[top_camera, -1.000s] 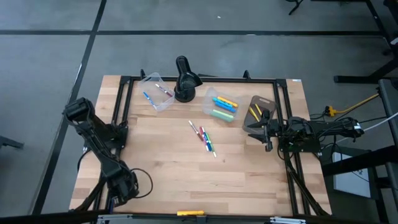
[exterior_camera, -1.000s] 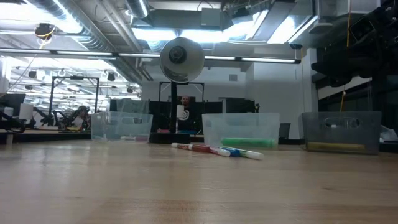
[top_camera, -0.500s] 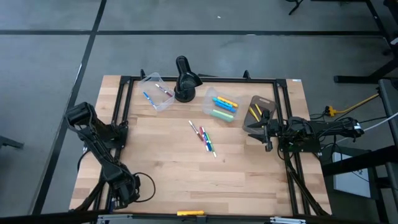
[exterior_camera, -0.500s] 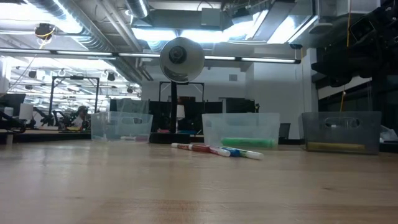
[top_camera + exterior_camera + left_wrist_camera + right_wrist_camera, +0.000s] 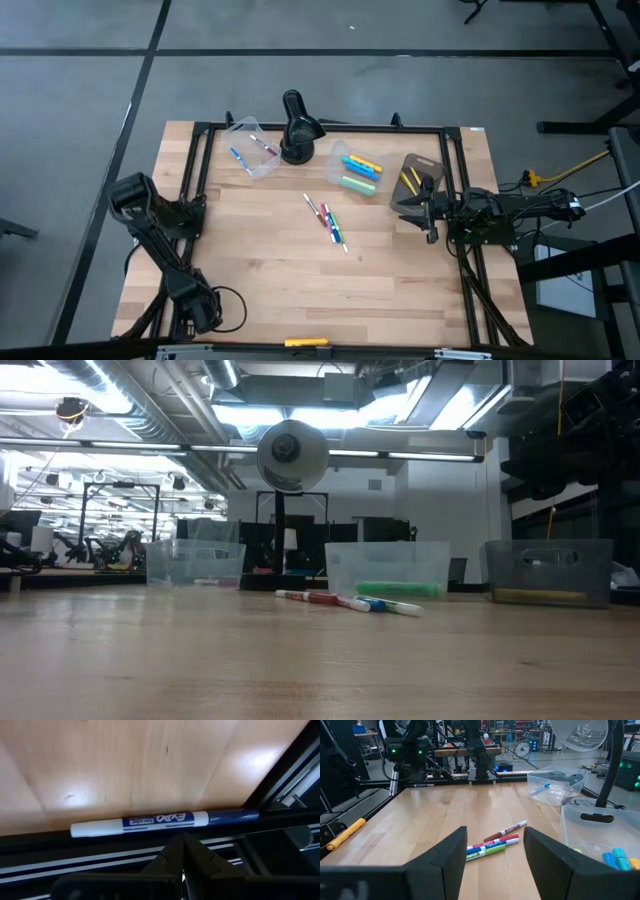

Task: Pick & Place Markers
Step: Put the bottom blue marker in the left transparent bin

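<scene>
Several markers (image 5: 328,222) in red, blue and green lie loose at mid-table, side by side; the low view (image 5: 350,601) and the right wrist view (image 5: 495,845) show them too. One blue-and-white marker (image 5: 150,822) lies along the black rail at the table's near left corner. My left gripper (image 5: 200,312) is shut, its tips (image 5: 181,836) right at that marker's middle. My right gripper (image 5: 415,215) waits at the table's right side, open (image 5: 495,832) and level, facing the loose markers. My left gripper's shut fingertips (image 5: 176,842) stand against the middle of the blue-and-white marker's barrel (image 5: 170,822), crosswise to it. I cannot tell whether they touch it. The marker lies flat on the table along the rail.
Three tubs stand toward the far edge: a clear one (image 5: 252,150) with a few markers, a clear one (image 5: 358,172) with blue, yellow and green ones, and a grey one (image 5: 418,178) with yellow ones. A black desk lamp (image 5: 297,128) stands between them. A yellow marker (image 5: 305,342) lies at the near edge.
My left gripper has moved a little toward the table's near edge, and its arm has swung with it. The markers and my right arm have kept still.
</scene>
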Available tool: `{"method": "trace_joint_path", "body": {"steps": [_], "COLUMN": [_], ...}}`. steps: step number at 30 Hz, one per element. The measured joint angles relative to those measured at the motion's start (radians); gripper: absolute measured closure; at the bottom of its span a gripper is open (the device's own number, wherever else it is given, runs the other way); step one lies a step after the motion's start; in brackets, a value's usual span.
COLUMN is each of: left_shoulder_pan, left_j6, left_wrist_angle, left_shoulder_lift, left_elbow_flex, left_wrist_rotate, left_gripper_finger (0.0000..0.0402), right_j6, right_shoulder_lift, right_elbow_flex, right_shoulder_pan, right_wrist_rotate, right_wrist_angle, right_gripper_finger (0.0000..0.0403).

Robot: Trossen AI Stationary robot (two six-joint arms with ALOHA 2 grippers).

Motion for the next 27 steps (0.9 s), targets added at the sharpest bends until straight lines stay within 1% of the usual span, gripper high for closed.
{"method": "trace_joint_path", "body": {"steps": [6, 9, 14, 19, 21, 23, 25, 27], "left_shoulder_pan": [-0.015, -0.012, -0.013, -0.018, -0.018, -0.006, 0.011, 0.033], "left_j6": [-0.008, -0.011, -0.013, -0.061, -0.088, -0.116, -0.124, -0.121], "left_wrist_angle": [0.039, 0.042, 0.040, 0.038, 0.039, 0.042, 0.029, -0.043], "left_shoulder_lift": [0.034, 0.037, 0.037, 0.037, 0.037, 0.039, 0.032, 0.028], "left_elbow_flex": [0.006, 0.005, 0.005, 0.005, 0.005, 0.003, 0.004, 0.029], "left_wrist_rotate": [0.012, -0.007, -0.010, -0.017, -0.049, -0.121, -0.157, -0.222], "left_gripper_finger": [0.0400, 0.0399, 0.0401, 0.0400, 0.0400, 0.0400, 0.0399, 0.0400], "right_j6": [0.000, 0.000, 0.000, 0.000, 0.000, 0.000, 0.000, 0.000], "right_shoulder_lift": [0.000, 0.000, 0.000, 0.000, 0.000, 0.000, 0.000, 0.000], "right_elbow_flex": [0.000, 0.000, 0.000, 0.000, 0.000, 0.000, 0.000, 0.000], "right_shoulder_pan": [0.000, 0.000, 0.000, 0.000, 0.000, 0.000, 0.000, 0.000], "right_wrist_rotate": [0.000, 0.000, 0.000, 0.000, 0.000, 0.000, 0.000, 0.000], "right_wrist_angle": [0.000, 0.000, 0.000, 0.000, 0.000, 0.000, 0.000, 0.000], "right_gripper_finger": [0.0209, 0.0209, 0.0209, 0.0209, 0.0209, 0.0209, 0.0209, 0.0209]}}
